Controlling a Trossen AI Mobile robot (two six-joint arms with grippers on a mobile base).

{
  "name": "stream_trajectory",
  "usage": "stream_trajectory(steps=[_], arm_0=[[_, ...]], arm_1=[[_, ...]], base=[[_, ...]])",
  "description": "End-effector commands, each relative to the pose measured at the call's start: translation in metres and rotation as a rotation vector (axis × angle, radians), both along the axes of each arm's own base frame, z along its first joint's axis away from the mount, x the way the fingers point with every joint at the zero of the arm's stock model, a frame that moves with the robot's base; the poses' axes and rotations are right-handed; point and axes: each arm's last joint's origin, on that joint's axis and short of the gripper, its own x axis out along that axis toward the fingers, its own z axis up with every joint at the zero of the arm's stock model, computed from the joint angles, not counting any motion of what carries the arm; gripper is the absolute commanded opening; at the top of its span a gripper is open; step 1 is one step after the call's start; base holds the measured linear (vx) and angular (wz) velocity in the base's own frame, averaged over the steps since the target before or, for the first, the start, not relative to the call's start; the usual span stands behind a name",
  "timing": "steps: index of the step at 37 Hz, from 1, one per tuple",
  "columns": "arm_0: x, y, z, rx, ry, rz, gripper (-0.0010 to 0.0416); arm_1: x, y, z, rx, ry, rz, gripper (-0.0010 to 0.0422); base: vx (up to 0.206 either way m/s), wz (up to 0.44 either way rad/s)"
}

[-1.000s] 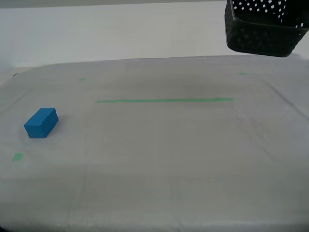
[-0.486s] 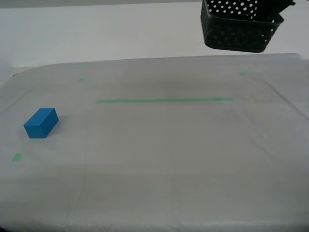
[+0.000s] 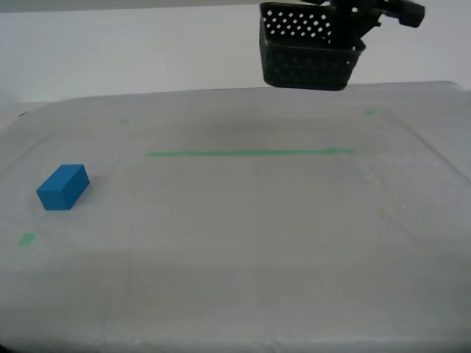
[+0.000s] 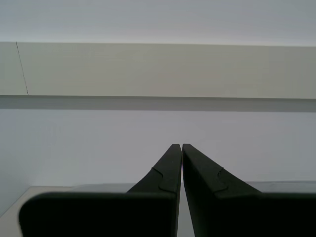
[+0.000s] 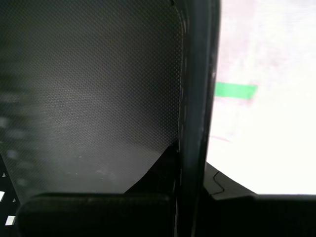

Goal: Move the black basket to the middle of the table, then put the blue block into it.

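The black basket point(image 3: 305, 55) hangs in the air above the table's far edge, right of centre in the exterior view. My first gripper point(image 3: 356, 29) is shut on its wall; in the first wrist view the basket's wall point(image 5: 195, 74) runs between the fingers point(image 5: 190, 165) and its dark floor fills most of the picture. The blue block point(image 3: 63, 187) lies on the table point(image 3: 257, 250) near the exterior view's left side, far from the basket. My second gripper point(image 4: 178, 146) is shut on nothing and faces a pale wall; it does not appear in the exterior view.
A thin green tape line point(image 3: 250, 153) crosses the table's far half. Small green tape marks sit at the near left point(image 3: 27, 238), far left point(image 3: 124, 120) and far right point(image 3: 370, 112) of the exterior view. A pale wall stands behind the table.
The basket, held by my first gripper, has travelled toward the exterior view's left, and the arm holding it has come into view. The blue block has not moved.
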Motion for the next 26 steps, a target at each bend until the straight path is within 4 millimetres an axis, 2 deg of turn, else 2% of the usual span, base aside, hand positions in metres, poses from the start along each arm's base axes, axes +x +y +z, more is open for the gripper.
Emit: stream_trajectory(steps=[1, 14, 26], arm_0=[[0.007, 0.014, -0.007, 0.002, 0.007, 0.017, -0.0001], [0.021, 0.053, -0.032, 0.0, 0.04, 0.037, -0.0001], [0.026, 0.073, -0.064, -0.025, 0.106, 0.036, -0.0001]], arm_1=[[0.0, 0.0, 0.001, 0.001, -0.006, 0.001, 0.0], [0.0, 0.0, 0.001, 0.001, -0.006, 0.001, 0.0], [0.0, 0.0, 0.001, 0.001, -0.006, 0.001, 0.0]], base=[[0.0, 0.0], [0.0, 0.0], [0.0, 0.0]])
